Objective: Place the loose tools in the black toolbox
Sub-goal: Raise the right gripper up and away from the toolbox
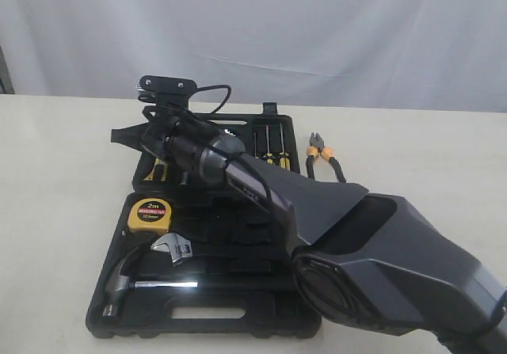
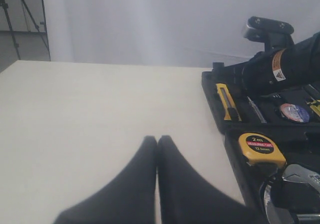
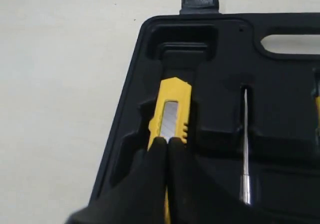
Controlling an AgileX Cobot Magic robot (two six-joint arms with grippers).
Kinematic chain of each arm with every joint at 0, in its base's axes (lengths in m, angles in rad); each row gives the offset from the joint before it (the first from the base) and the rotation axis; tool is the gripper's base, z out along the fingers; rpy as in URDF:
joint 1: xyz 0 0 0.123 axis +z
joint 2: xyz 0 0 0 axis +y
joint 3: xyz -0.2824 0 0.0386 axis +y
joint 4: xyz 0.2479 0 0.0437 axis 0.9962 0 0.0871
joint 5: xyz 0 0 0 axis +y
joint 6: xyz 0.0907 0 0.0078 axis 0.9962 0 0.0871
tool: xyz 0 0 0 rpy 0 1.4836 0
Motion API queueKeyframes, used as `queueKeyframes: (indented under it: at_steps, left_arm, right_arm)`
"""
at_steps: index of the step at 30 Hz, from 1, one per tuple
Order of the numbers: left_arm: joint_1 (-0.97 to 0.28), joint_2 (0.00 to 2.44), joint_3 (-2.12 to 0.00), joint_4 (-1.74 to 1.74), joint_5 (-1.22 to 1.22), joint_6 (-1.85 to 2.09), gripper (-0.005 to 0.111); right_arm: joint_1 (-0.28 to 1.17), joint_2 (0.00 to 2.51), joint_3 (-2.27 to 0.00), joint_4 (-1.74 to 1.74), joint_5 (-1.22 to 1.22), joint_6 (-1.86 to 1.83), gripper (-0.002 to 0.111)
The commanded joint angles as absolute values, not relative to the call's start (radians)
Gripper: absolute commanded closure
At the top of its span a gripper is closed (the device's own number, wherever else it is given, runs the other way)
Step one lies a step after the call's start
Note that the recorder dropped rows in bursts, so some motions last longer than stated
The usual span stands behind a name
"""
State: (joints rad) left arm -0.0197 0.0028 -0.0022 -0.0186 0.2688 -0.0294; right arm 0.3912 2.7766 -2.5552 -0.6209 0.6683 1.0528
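The black toolbox point(image 1: 207, 324) point(image 2: 216, 106) point(image 3: 131, 78) lies open on the table. My right gripper point(image 1: 162, 161) point(image 3: 167, 141) reaches across to its far left corner. Its fingers are shut, tips over the yellow-and-black utility knife point(image 3: 173, 103) point(image 2: 226, 99), which lies in a recess there. The yellow tape measure point(image 1: 150, 214) point(image 2: 261, 148) sits in the near half. The black tape roll point(image 2: 294, 112) lies in the far half. The orange-handled pliers point(image 1: 323, 154) lie on the table just right of the box. My left gripper point(image 2: 157, 139) is shut over bare table, left of the box; the exterior view does not show it.
A steel hammer point(image 1: 127, 279) and a silver wrench point(image 1: 176, 248) rest in the near half of the box. Yellow-and-black screwdrivers point(image 1: 269, 143) stand in the far half. The right arm's body point(image 1: 380, 251) covers the box's right side. A white curtain hangs behind the table.
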Motion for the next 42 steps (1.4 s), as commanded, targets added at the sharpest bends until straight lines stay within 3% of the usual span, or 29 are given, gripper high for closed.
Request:
queueKeyframes:
  at_steps: [1, 14, 29, 42]
  left_arm:
    - [-0.022, 0.000, 0.000, -0.021, 0.267, -0.030, 0.107]
    - [-0.022, 0.000, 0.000, -0.021, 0.267, -0.030, 0.107]
    - [-0.022, 0.000, 0.000, -0.021, 0.267, -0.030, 0.107]
    - [-0.022, 0.000, 0.000, -0.021, 0.270, -0.030, 0.107]
  right_arm:
    - [0.391, 2.717, -2.558, -0.628, 0.671, 1.022, 0.109]
    - [0.402, 2.550, -2.558, -0.552, 0.758, 0.744, 0.109]
    - [0.476, 2.296, -2.558, -0.070, 1.221, 0.130, 0.109]
    - [0.492, 1.762, -2.299, 0.115, 1.221, 0.053, 0.109]
